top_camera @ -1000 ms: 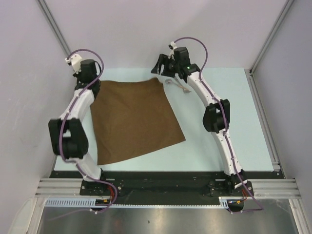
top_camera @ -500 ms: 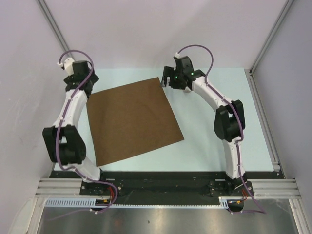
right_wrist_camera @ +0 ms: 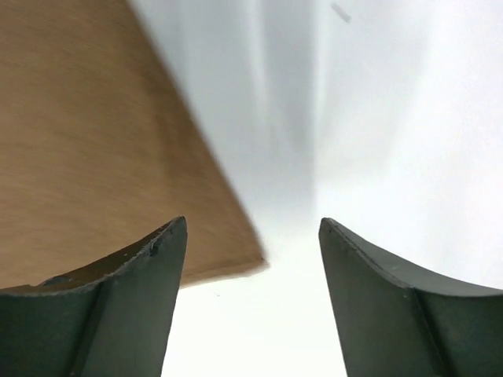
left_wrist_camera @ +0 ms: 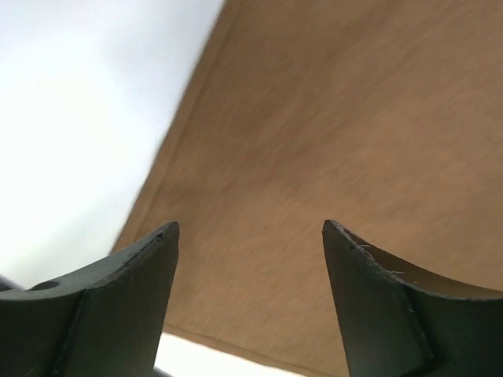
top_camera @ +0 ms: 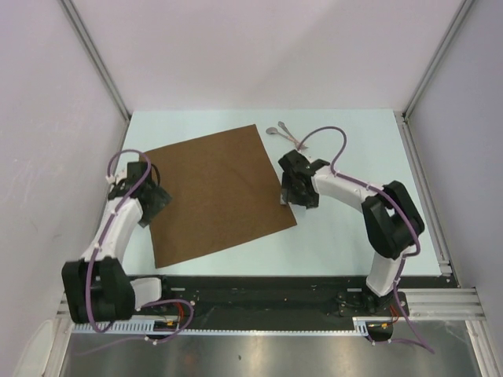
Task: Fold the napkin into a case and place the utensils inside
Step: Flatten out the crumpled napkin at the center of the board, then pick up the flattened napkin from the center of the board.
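The brown napkin (top_camera: 216,192) lies spread flat and unfolded on the table, turned slightly. No case shape shows in it. Two silvery utensils (top_camera: 286,134) lie together just past its far right corner. My left gripper (top_camera: 155,203) hovers over the napkin's left edge, open; in the left wrist view the cloth (left_wrist_camera: 330,141) fills the space under the left gripper (left_wrist_camera: 250,228). My right gripper (top_camera: 293,193) is open above the napkin's right edge. In the right wrist view the napkin's near right corner (right_wrist_camera: 118,157) sits below the right gripper (right_wrist_camera: 251,221), with nothing held.
The pale table (top_camera: 361,157) is bounded by white walls on three sides and a metal rail (top_camera: 275,298) at the near edge. Both arm bases stand on that rail.
Both arms drew back from the napkin's far corners toward the near side. The left gripper let go of the cloth, and the far edge now lies flat.
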Controlling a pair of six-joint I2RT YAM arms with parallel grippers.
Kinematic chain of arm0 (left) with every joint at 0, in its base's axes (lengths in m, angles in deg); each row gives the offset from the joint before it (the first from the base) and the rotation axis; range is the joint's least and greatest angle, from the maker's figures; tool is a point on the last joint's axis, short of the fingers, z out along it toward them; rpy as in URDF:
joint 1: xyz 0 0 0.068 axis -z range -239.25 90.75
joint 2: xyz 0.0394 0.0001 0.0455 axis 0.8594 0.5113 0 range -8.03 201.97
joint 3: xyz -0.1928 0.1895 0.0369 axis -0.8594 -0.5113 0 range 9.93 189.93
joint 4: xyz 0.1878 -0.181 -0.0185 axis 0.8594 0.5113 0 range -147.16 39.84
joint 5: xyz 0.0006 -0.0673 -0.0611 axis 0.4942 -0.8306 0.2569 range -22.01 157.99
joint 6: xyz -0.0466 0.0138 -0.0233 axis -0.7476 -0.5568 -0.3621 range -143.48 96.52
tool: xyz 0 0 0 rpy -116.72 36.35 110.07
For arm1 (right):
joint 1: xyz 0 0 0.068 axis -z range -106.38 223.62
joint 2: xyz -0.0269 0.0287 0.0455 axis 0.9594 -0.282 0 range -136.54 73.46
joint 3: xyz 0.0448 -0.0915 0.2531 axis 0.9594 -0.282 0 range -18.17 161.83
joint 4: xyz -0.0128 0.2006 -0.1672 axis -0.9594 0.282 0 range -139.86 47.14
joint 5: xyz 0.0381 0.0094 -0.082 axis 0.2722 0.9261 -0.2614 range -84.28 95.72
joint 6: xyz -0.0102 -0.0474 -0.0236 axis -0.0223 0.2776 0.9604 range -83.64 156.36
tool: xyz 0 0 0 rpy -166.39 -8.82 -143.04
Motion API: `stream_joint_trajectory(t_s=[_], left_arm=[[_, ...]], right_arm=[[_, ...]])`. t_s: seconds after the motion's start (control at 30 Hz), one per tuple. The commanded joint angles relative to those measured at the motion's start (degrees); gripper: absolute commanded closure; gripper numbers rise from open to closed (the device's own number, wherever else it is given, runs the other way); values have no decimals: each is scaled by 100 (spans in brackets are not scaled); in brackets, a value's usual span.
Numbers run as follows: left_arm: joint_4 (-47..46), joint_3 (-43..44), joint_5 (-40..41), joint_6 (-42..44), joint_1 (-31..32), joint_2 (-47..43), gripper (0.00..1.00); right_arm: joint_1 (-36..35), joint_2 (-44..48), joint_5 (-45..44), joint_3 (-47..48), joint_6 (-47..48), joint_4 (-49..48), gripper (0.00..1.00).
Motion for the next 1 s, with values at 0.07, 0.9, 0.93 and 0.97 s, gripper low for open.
stream_joint_trajectory(t_s=[0.07, 0.9, 0.93, 0.97], left_arm=[[163, -811, -143, -610, 36, -928, 27], [1929, -249, 121, -1173, 115, -365, 17], [2052, -240, 103, -1190, 107, -400, 17], [2062, -275, 68, -1199, 89, -539, 17]], right_arm=[[-150, 982, -822, -1092, -999, -79, 41], [-659, 394, -585, -1374, -2150, -721, 56], [-651, 394, -576, -1409, -2168, -756, 59], [-642, 394, -541, -1453, -2160, -861, 69]])
